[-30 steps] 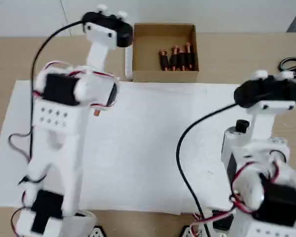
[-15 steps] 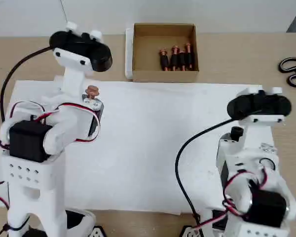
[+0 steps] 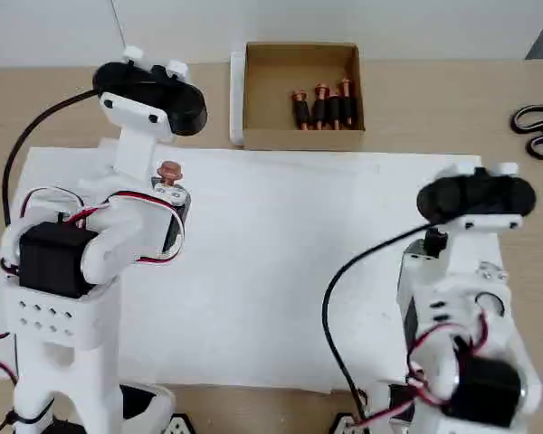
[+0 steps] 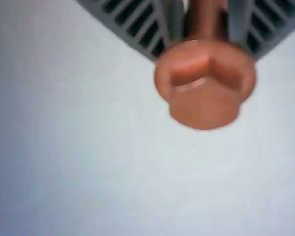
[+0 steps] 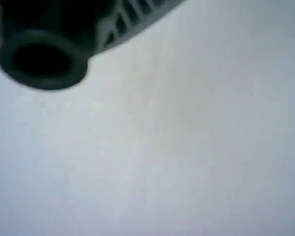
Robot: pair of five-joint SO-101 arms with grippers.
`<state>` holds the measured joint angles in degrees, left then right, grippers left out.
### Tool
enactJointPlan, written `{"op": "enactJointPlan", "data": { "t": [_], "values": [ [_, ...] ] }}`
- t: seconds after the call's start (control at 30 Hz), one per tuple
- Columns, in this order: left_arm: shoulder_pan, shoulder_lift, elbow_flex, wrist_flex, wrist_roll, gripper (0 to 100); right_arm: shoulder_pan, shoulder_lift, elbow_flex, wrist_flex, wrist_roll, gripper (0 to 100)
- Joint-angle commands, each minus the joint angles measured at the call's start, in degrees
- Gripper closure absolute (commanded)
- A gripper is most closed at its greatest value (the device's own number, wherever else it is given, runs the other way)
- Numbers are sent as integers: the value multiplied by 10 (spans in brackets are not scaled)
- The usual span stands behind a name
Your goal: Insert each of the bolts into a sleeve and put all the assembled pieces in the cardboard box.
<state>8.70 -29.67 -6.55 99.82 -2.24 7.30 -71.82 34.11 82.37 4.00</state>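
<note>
A copper bolt (image 4: pixel 205 83) is clamped in my left gripper (image 4: pixel 205 22), head outward, its shank between the ribbed grey fingers (image 4: pixel 132 24). From above, that bolt (image 3: pixel 169 171) stands over the left part of the white sheet. My right gripper (image 5: pixel 54 29) is shut on a black sleeve (image 5: pixel 42 60), whose open bore faces the camera; in the high view the sleeve (image 3: pixel 435 240) sits just below the right arm's black wrist camera. The cardboard box (image 3: pixel 300 136) at the table's back holds several assembled bolt-and-sleeve pieces (image 3: pixel 324 106).
A white sheet (image 3: pixel 271 271) covers the middle of the wooden table between the two arms. Black scissors (image 3: pixel 541 127) lie at the far right edge. A white strip (image 3: pixel 236 95) runs along the box's left side.
The left arm drew back from beside the box toward the table's left with the bolt, then held still. The right arm pulled back slightly toward the front edge.
</note>
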Motion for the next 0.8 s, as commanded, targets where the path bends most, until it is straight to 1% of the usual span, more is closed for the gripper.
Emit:
{"op": "enactJointPlan", "data": {
  "t": [0.0,0.23,0.27,0.33,0.4,0.5,0.6,0.77],
  "values": [
    [-3,-18,-1,5,-3,994,-4,-74,5,-49,3,996],
    [-3,-18,-1,5,-3,994,-4,-240,146,-144,-6,995],
    [-4,-18,-1,5,-2,994,-4,-269,168,-159,-20,995],
    [-4,-18,-1,4,0,994,-4,-322,213,-192,-72,995],
    [-4,-18,-1,-4,1,994,-4,-325,234,-213,-108,995],
    [-3,-18,-1,-11,8,994,-10,-306,251,-224,-120,995],
    [-3,-18,-1,-23,52,994,-66,-305,274,-240,-116,995],
    [2,-18,-1,-60,98,994,-204,-304,322,-280,-111,995]
  ]
}}
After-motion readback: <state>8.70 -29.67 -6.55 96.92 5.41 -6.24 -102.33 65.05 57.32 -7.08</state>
